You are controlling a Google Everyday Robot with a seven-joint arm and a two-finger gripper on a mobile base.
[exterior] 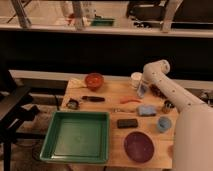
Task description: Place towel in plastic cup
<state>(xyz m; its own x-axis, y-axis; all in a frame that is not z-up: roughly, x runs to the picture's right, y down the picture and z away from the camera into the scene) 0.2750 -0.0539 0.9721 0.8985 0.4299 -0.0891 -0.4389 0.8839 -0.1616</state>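
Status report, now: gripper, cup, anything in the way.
Gripper low over back right of table, close beside plastic cup. Cup upright near back edge. Orange bowl well off to the side, not in the way.
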